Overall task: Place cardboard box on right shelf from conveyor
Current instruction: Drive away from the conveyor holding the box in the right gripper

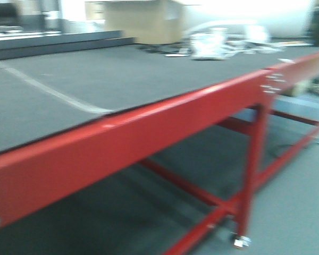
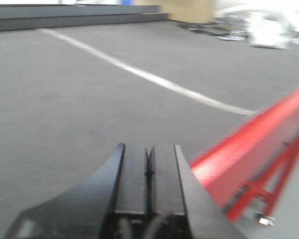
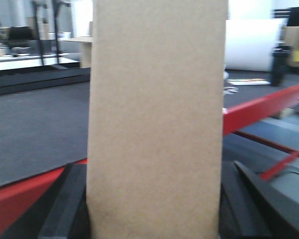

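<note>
Between the dark fingers [image 3: 65, 204] of the right gripper [image 3: 157, 204] the cardboard box [image 3: 157, 114] is pinched upright. Its plain tan face fills the middle of the right wrist view, with the conveyor [image 3: 35, 124] and the red frame rail [image 3: 259, 112] seen behind it. Whether its lower end is clear of the belt cannot be told.

The step in hand is judged to be the carry toward the right shelf, which is seen in no view. A firm, even squeeze should be kept, since a slim carton held by its sides may pivot between the pads. The box should be kept upright and raised well above the red rail before it is swung aside. Release is best left until the box is seated flat on the shelf, behind its front edge.

The left gripper [image 2: 148, 169] is shown with its fingers pressed together on nothing, low over the belt, with a white line [image 2: 154, 79] farther off and the red rail to the right.

Only the right wrist view shows the box, and the box hides most of what lies ahead of it. The front view shows the belt, the red frame and the floor [image 1: 297, 212], but neither gripper nor the box, so the approach would have to be judged from there. All views are somewhat blurred.
</note>
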Tool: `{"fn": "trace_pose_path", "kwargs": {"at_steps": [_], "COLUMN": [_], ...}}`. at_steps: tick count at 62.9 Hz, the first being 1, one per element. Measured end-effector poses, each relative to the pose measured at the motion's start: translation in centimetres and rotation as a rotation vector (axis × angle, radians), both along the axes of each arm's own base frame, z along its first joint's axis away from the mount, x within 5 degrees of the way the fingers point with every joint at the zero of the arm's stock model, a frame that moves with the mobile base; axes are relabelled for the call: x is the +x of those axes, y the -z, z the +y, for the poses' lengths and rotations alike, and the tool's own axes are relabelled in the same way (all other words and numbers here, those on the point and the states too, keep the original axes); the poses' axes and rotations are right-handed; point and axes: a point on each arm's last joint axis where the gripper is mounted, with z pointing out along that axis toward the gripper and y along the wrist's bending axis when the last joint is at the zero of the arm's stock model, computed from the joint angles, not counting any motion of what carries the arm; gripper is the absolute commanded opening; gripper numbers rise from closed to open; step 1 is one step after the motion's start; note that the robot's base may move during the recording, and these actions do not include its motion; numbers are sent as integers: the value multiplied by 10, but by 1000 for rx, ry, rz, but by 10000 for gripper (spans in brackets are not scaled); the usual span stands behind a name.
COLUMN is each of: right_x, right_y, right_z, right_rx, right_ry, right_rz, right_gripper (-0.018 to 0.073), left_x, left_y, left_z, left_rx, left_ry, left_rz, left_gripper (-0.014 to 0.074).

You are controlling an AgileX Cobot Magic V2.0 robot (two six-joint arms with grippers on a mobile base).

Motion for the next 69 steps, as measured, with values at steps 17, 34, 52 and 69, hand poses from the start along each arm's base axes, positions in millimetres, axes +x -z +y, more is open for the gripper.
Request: {"fn": "trace_pose_path", "kwargs": {"at_steps": [17, 34, 52, 69], "right_x": [0, 0, 0, 0], "right_y": [0, 0, 0, 0], "right_z": [0, 0, 0, 0], "right_rx": [0, 0, 0, 0], "right_ry": [0, 0, 2, 2], "right_rz": [0, 0, 0, 0], "right_gripper": [55, 55, 55, 55], "left_x": [0, 0, 0, 0], "left_y": [0, 0, 0, 0], "left_z": [0, 0, 0, 0], "left_rx": [0, 0, 0, 0], "left_ry": [0, 0, 0, 0], "left_rz": [0, 0, 0, 0], "left_gripper": [-116, -116, -116, -116]}}
